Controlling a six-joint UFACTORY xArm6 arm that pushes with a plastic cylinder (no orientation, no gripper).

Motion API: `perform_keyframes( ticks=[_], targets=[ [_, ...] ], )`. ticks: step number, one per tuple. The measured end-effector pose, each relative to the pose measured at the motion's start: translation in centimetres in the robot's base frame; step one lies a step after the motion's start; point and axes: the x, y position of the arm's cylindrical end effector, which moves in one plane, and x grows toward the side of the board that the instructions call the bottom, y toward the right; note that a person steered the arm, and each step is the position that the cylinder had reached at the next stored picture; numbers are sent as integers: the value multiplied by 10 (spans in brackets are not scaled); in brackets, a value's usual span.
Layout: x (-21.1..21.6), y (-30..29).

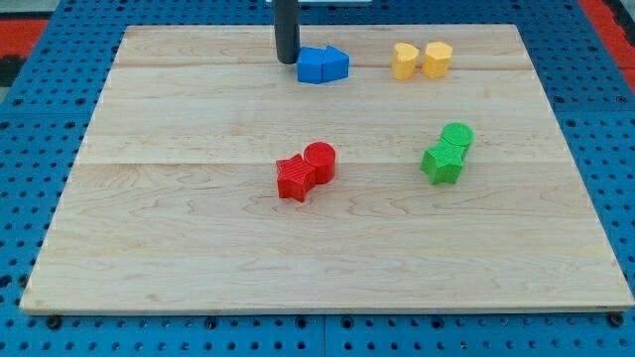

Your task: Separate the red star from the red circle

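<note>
Star [293,179] and circle [319,162] touch mid-frame; light, rigid (likely slidey) on desk [179,258]. Tool tip [287,61], grasping nothing, upper centre beside blue blocks [322,65]; push star's side.

Blue blocks [322,64], yellow blocks [422,59], green blocks [448,152], possibly touching pairs.

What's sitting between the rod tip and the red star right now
Nothing visible. My tip is at the view's top, just left of the blue blocks; bare board lies between it and the red star, which touches the red circle.
</note>
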Motion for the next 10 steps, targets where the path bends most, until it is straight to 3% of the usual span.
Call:
perform_keyframes(
  ticks=[1,2,3,6,7,9,10],
  targets=[
    [10,-10],
    [65,-94],
    [99,-92],
    [110,36],
    [134,63],
    [205,-20],
    [223,-106]
  ],
)
